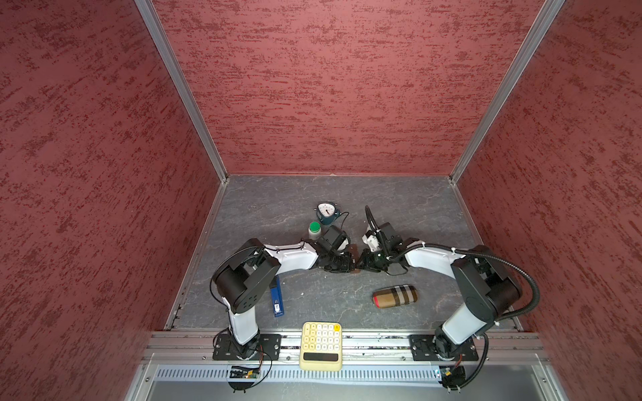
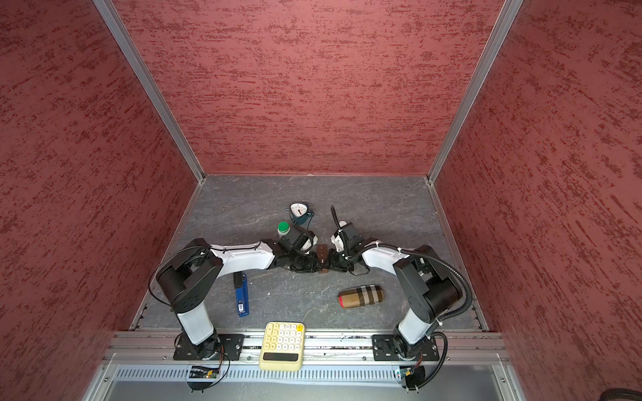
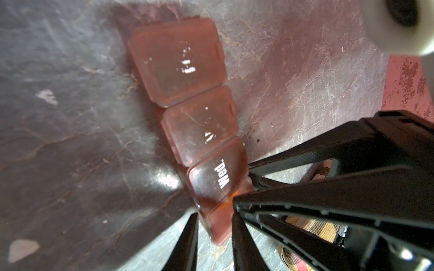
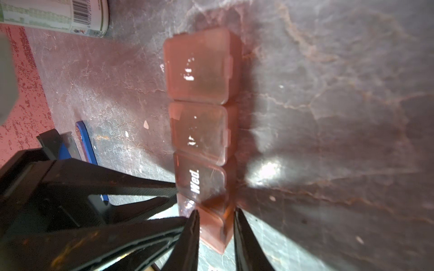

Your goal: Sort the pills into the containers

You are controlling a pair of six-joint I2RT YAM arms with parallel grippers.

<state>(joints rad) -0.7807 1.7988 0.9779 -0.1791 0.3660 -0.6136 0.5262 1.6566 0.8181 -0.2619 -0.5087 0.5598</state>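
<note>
- Far to your left, a blue stapler lies on the grey table (image 1: 347, 194).
- Next, a white bottle with a green cap (image 1: 314, 230) stands upright, and nearer to the front a yellow calculator (image 1: 321, 345) lies on the metal rail.
- Your left gripper (image 3: 215, 218) pinches the nearest end box of the containers (image 2: 321, 251), with one finger at each side.
- The containers lie on the table in the middle, between both grippers. The box after the pinched one is marked "Wed."
- Your right gripper (image 4: 216, 211) pinches the same end box, its fingers pressed on two sides.
- To your right, a plaid case (image 1: 395, 296) lies well apart.
</note>
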